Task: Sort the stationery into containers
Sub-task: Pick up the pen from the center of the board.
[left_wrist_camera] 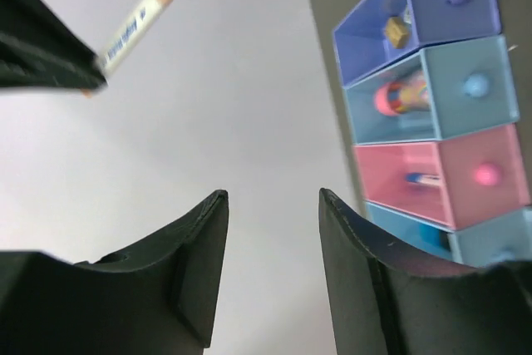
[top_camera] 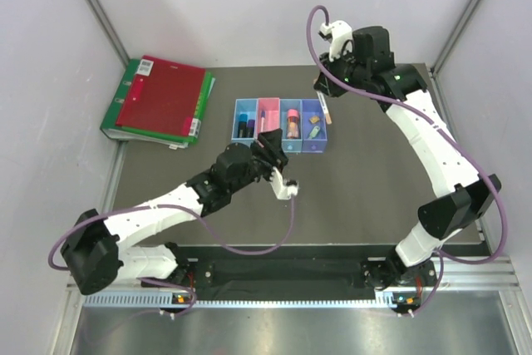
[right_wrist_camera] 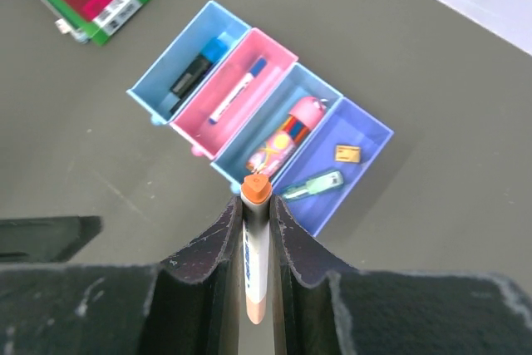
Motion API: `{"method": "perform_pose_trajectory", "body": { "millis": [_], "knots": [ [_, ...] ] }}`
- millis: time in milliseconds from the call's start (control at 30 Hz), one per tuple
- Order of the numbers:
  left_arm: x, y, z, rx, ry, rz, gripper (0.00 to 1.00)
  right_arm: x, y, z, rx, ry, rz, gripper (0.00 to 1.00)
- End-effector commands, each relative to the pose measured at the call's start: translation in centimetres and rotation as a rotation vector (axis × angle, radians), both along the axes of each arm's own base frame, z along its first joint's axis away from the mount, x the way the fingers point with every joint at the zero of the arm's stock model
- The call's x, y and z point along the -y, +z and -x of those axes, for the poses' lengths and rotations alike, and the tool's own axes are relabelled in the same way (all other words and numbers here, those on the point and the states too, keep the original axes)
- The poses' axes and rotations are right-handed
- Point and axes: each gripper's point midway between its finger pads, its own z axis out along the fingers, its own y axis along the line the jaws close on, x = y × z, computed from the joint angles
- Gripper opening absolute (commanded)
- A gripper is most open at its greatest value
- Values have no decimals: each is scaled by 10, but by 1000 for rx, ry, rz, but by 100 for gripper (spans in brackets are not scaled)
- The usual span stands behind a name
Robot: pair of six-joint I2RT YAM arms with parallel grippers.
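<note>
We are carrying the thin pinkish pen to the containers, so the step in hand is a placing one. Our right gripper is pinching the pen between nearly closed jaws, with the orange-pink tip pointing down at the row of bins on the desk. From above, the pen is hanging in the air by the right end of the row, near the purple-blue bin. Our left gripper is standing half open with nothing in it, near the front of the row.

The bins are filling: a blue-black highlighter is lying in the left light blue bin, the white blue-capped pen in the pink one, the pink-capped bottle in the next light blue one, and the green marker and tan block in the purple-blue one.

We are judging that this pen belongs beside the other pen. That is calling for a shift left over the pink bin, a lowering with the pen tilted along the bin's length, then opening the jaws. The bin is narrow, so a crooked release may be leaving the pen propped on a wall.
</note>
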Motion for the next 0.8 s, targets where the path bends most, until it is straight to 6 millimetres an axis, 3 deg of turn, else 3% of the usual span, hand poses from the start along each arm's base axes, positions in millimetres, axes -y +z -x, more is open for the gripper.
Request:
{"method": "perform_pose_trajectory", "body": {
  "millis": [0,100,133,233,333,500,767],
  "knots": [
    [31,57,21,582,-241,-97,53,-16,2,18,-43,105,-72,0],
    [43,50,27,690,-300,-105,55,-26,-8,32,-96,172,-104,0],
    [48,61,34,747,-330,-63,57,-30,-14,39,-116,194,-102,0],
    [67,67,40,815,-404,-12,59,-44,-28,58,-160,265,-100,0],
    [79,84,38,906,-406,54,59,-50,-34,69,-173,300,-89,0],
    [93,93,36,972,-424,116,58,-50,-34,65,-165,298,-78,0],
    [96,77,41,920,-461,95,57,-49,-29,64,-144,286,-68,0]
  ]
}}
